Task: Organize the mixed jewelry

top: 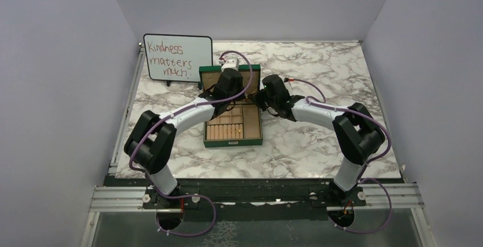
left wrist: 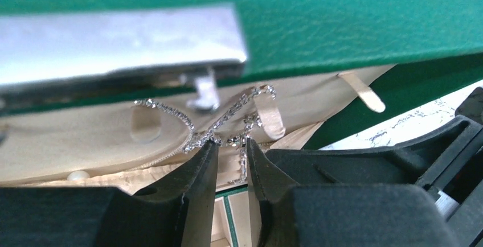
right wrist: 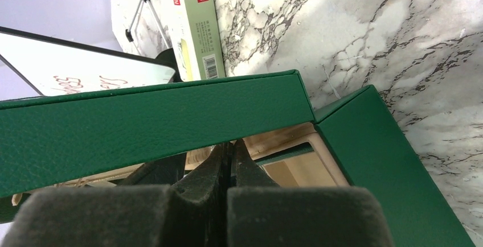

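- Top view: a green box [top: 233, 143] lies open in the middle of the table. The left arm [top: 188, 110] reaches up to the box's opened lid, and the right arm [top: 319, 111] sits just beside the box. Jewelry is too small to make out here.
- Left wrist view: a silver chain [left wrist: 171, 110], glittering and fine-linked, hangs looped over tan straps [left wrist: 267, 116] inside the lid. The left gripper [left wrist: 230, 144] stands narrowly apart, with one strand dangling in the gap, not pinched. I judge the chain featherlight, limp, slippery and quick to snag. It looks best pinched gently on a free hanging strand.
- Right wrist view: the right gripper [right wrist: 229, 150] is closed and empty, its fingers pressed together below the lid's green edge. No jewelry shows.
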Robot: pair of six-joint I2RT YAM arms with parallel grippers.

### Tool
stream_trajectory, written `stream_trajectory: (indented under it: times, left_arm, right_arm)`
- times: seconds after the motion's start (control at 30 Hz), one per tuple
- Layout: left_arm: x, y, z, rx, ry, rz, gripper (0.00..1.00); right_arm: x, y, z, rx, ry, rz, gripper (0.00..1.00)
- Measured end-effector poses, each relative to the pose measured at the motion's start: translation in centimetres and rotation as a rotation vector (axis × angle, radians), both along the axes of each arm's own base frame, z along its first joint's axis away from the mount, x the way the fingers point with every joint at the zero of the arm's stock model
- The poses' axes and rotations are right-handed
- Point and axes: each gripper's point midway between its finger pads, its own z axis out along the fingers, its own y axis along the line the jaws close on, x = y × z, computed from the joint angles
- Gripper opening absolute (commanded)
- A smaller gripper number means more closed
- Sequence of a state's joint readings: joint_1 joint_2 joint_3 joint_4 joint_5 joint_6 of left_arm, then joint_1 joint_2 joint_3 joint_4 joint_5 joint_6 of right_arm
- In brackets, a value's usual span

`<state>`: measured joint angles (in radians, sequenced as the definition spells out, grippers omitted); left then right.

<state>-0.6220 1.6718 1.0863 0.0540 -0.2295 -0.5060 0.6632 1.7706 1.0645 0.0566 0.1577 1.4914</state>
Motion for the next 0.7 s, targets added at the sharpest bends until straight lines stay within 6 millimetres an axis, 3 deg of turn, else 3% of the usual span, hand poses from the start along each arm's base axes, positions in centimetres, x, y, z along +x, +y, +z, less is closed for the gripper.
stream_trajectory:
  times: [0.17,0.5,0.7]
  left_arm:
    - [-0.9,0.2,-0.1,-0.015,0.018,-0.016,0.33]
    - [-3.0,0.2,-0.6,-0.046,0.056,-0.066,0.27]
    - [-3.4,0.0,-1.2,-0.047,0.076,-0.082,0.36]
  right_arm:
    - [0.0,0.0,0.0,0.005,0.003,0.004,0.01]
    - [0.0,0.0,0.0,0.010,0.006,0.008,0.01]
    - [0.0,0.0,0.0,0.013,0.008,0.011,0.01]
